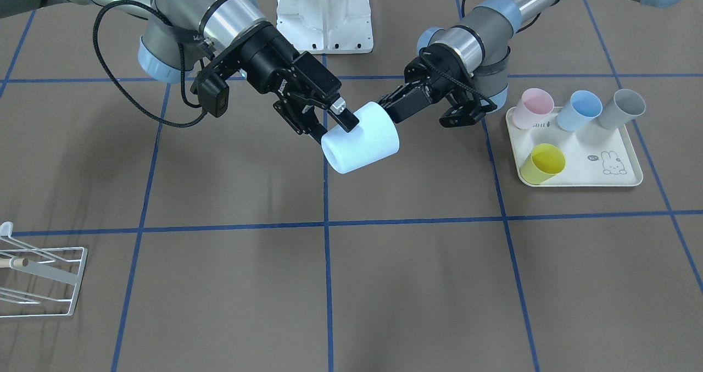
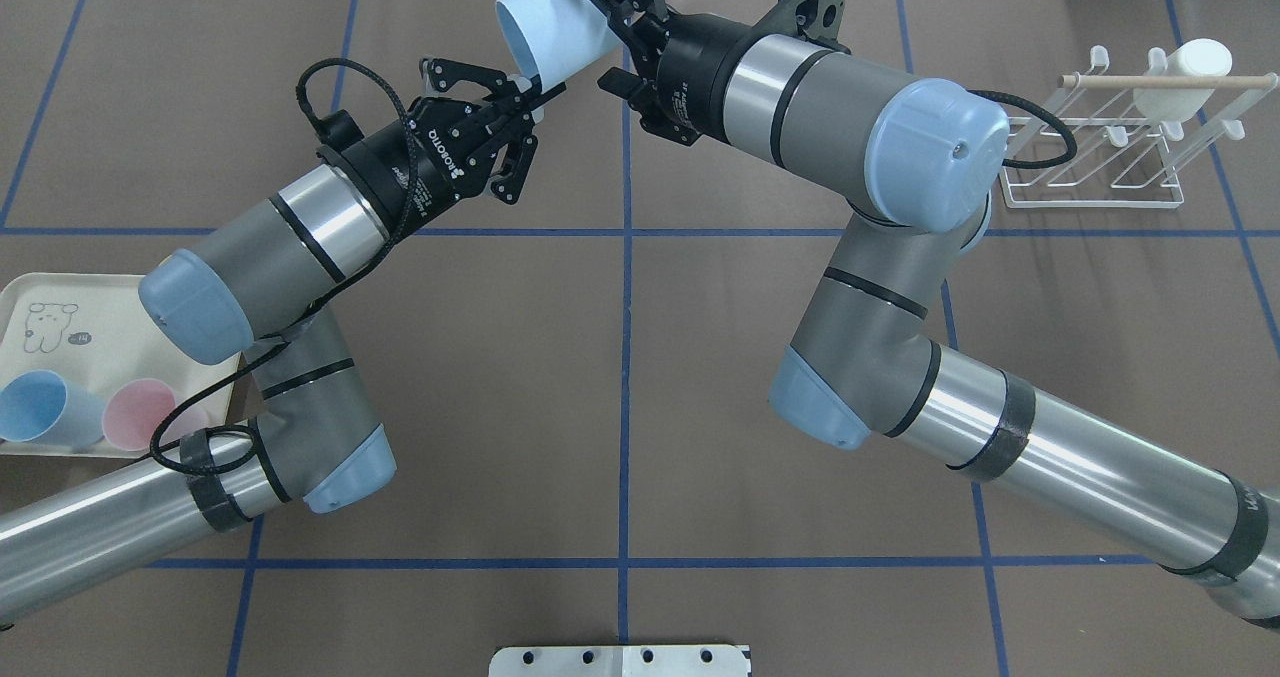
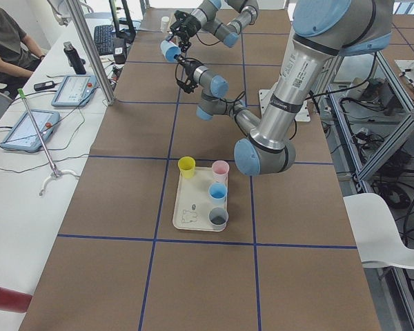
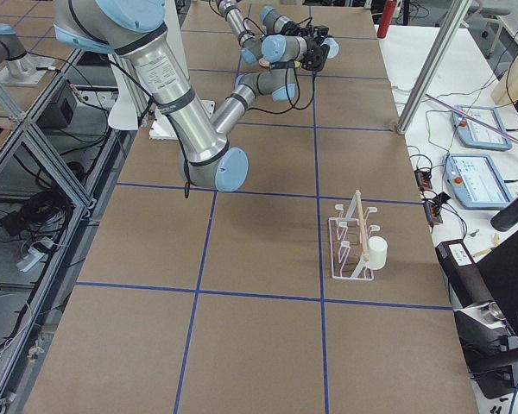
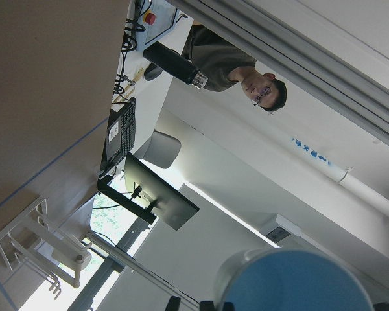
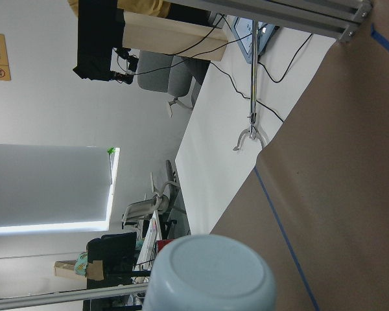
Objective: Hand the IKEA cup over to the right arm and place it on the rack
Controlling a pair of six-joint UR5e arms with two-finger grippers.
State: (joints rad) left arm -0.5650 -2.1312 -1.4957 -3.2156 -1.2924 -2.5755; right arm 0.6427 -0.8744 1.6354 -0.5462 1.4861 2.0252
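Counts: 2 arms, left arm and right arm. 2 grippers: left gripper, right gripper. 6 cups total: 1 pale-blue cup, 1 pink cup, 1 blue cup, 1 grey cup, 1 yellow cup, 1 white cup. 1 rabbit-print tray. 1 white wire rack with 1 wooden dowel. 2 tablets — near tablet, far tablet. 1 person. 1 white chair.

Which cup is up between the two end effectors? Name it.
The pale blue cup, sideways in mid-air between the left end effector and right end effector. The other cups stand on the tray or sit on the rack.
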